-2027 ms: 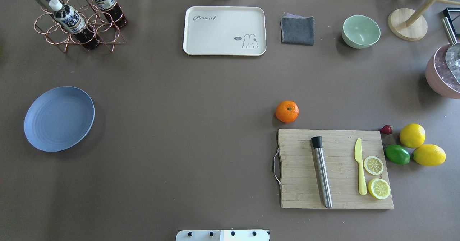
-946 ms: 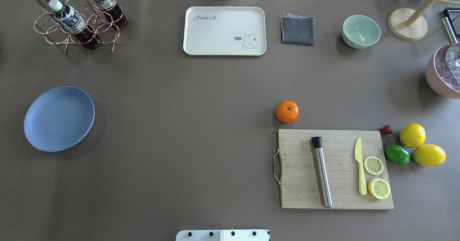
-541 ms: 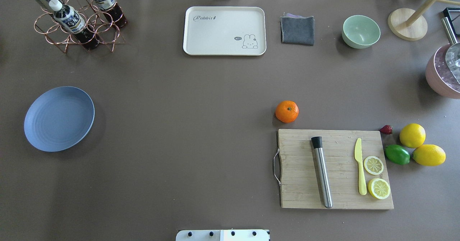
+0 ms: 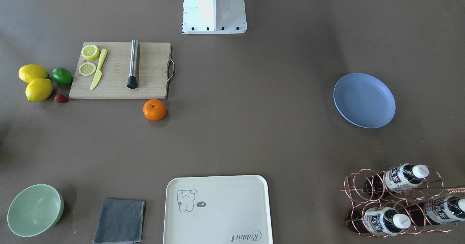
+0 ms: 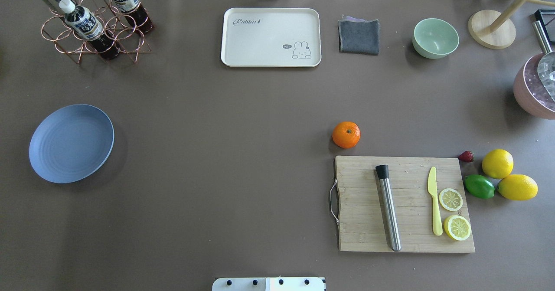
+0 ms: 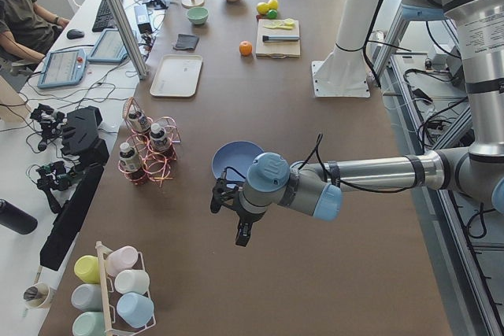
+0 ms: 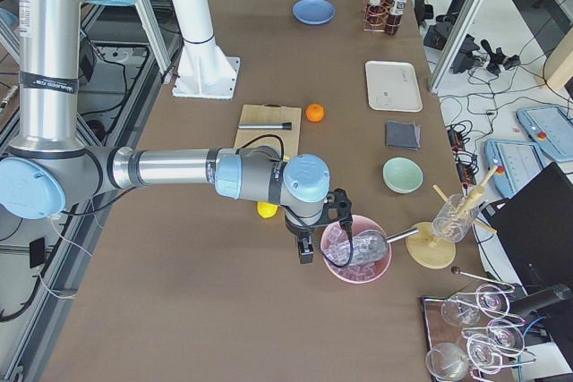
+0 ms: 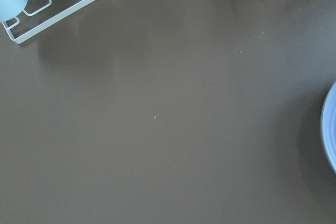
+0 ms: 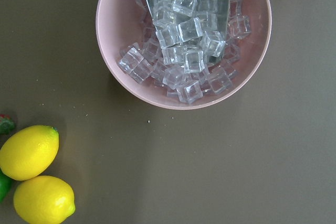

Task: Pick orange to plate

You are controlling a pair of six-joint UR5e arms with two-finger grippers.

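Left tool (image 6: 234, 214) & right tool (image 7: 307, 241) hang over the tabletop (image 5: 225, 152), both wide open. Round glossy orange (image 5: 346, 134) sits just beside the wood board (image 5: 360, 221) — matte ringed plate (image 5: 71, 143) well apart.

Overhead exterior: high behind the robot base (image 5: 269, 284), facing forward and down, wide. The cutting board (image 5: 405, 204) sits lower right in frame. Front-facing: opposite side of the table, steep down, wide and flipped, so the cutting board (image 4: 120, 70) lands upper left with the robot base beyond it. These two share the whole tabletop: cutting board, orange (image 5: 346, 135), plate (image 5: 71, 143), tray (image 5: 271, 37). Exterior left: table end far from the cutting board (image 6: 279, 39), looking along the table toward it. Exterior right: the end nearer the cutting board (image 7: 265, 129). Left wrist: close, straight down, plate rim at frame edge. Right wrist: close, straight down on the ice bowl (image 9: 184, 35) and the lemons (image 9: 29, 152), which overhead shows just beside the cutting board.
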